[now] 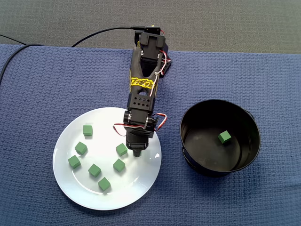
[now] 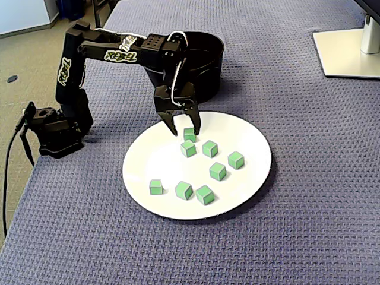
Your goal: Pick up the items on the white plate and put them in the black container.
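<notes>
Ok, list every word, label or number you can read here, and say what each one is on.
Yellow sticker on the black robot arm, a fixed view: stylised lettering, too blurred to read.
Yellow-green lettering along the arm's links, a fixed view: too blurred to read.
White round plate, black round container, small green cubes, blue woven cloth: no text.
</notes>
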